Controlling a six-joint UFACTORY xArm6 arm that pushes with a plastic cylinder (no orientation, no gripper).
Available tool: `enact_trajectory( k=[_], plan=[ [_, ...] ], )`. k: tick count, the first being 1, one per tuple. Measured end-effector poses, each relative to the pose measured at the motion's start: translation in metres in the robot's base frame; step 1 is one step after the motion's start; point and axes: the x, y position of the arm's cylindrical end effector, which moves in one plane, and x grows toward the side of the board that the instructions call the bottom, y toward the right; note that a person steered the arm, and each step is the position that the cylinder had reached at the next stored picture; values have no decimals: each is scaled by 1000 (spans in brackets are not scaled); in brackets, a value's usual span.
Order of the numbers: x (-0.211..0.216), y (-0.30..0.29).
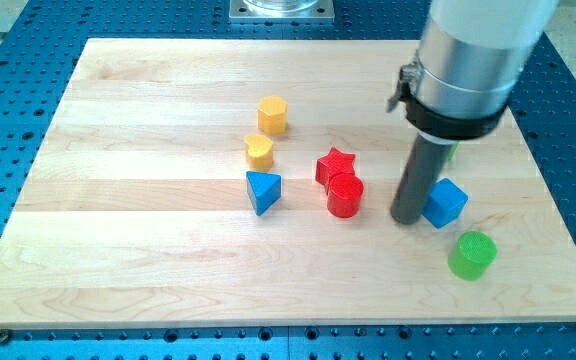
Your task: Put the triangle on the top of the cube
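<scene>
Tip: my tip (406,218) stands on the wooden board (148,270), touching or almost touching the left side of the blue cube (445,203).
Claw: there is none on this arm, only the dark rod, so nothing is open, closed or held.
Triangle: the blue triangle (263,190) lies near the board's middle, well apart from the cube, toward the view's left.
Between them: a red star (335,165) and a red cylinder (345,196), touching each other.
Other blocks: a yellow heart (259,151) just above the triangle, a yellow hexagon (273,115) higher, a green cylinder (471,255) below the cube; something green is partly hidden behind the arm.
Risk: I judge that any small move to the right will push the cube away from its place.
Risk: pushing the triangle straight right may hit the red blocks and carry them along.
Risk: the heart is close and can be touched when the tip goes behind the triangle.
</scene>
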Motion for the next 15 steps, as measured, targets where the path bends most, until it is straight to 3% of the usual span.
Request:
enact_trajectory(
  k=[1, 3, 5, 6, 8, 9, 11, 14, 15],
  plan=[
    [-26, 10],
    [-9, 54],
    [70, -85],
    [42, -195],
    [-26, -167],
    [-23, -180],
    [15, -138],
    [-64, -106],
    [-92, -124]
  ],
)
